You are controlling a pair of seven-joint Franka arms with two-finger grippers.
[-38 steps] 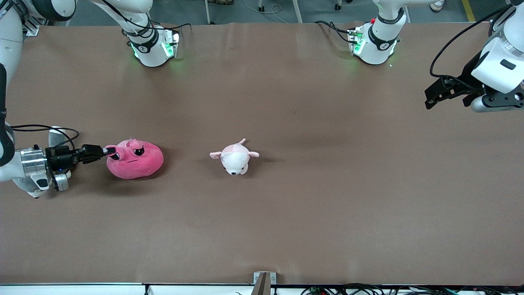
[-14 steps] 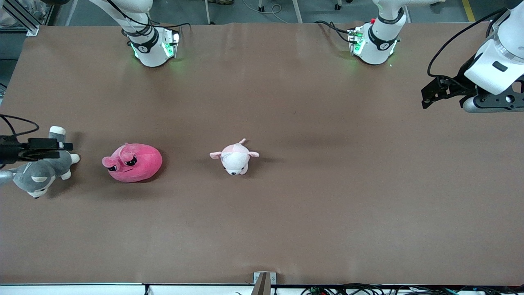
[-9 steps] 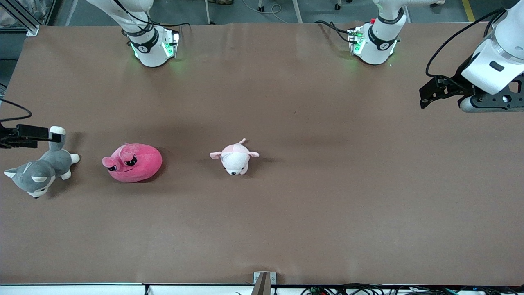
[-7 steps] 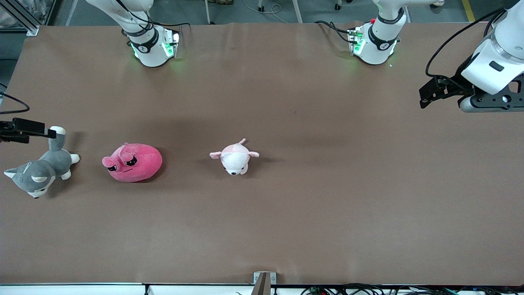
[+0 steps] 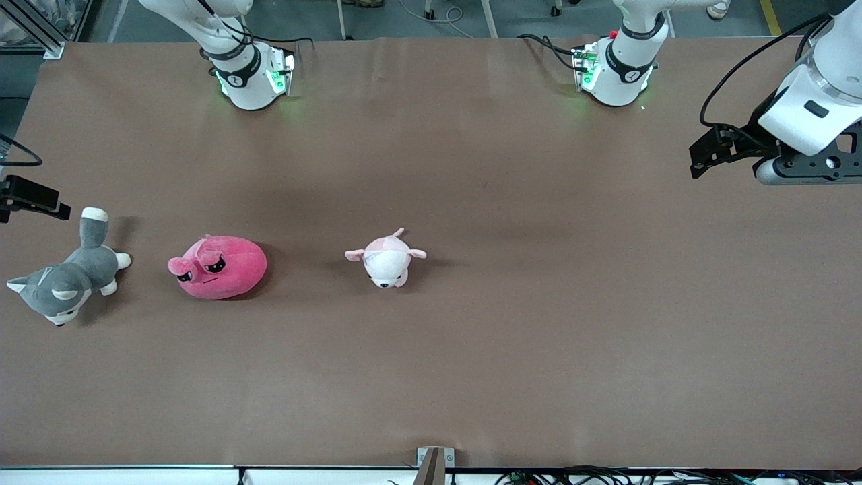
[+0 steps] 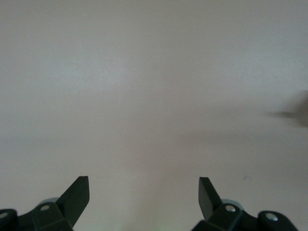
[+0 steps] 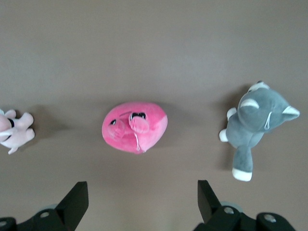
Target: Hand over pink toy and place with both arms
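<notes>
The pink toy (image 5: 218, 267) lies on the brown table toward the right arm's end, between two other plush toys; it also shows in the right wrist view (image 7: 134, 126). My right gripper (image 5: 40, 201) is open and empty, raised at the table's edge at the right arm's end, over the spot beside the husky's tail. In the right wrist view its gripper (image 7: 143, 185) stands wide open, apart from the toy. My left gripper (image 5: 700, 162) is open and empty, up over bare table at the left arm's end; in the left wrist view the gripper (image 6: 144, 180) has only table under it.
A grey-and-white husky plush (image 5: 67, 277) lies beside the pink toy at the right arm's end; it also shows in the right wrist view (image 7: 255, 125). A pale pink-and-white plush animal (image 5: 386, 259) lies near the table's middle. Both arm bases (image 5: 252, 74) stand along the table's edge farthest from the camera.
My right gripper has let go of the pink toy's ear and drawn back and up toward the table's edge, uncovering the husky. The left arm has shifted only slightly.
</notes>
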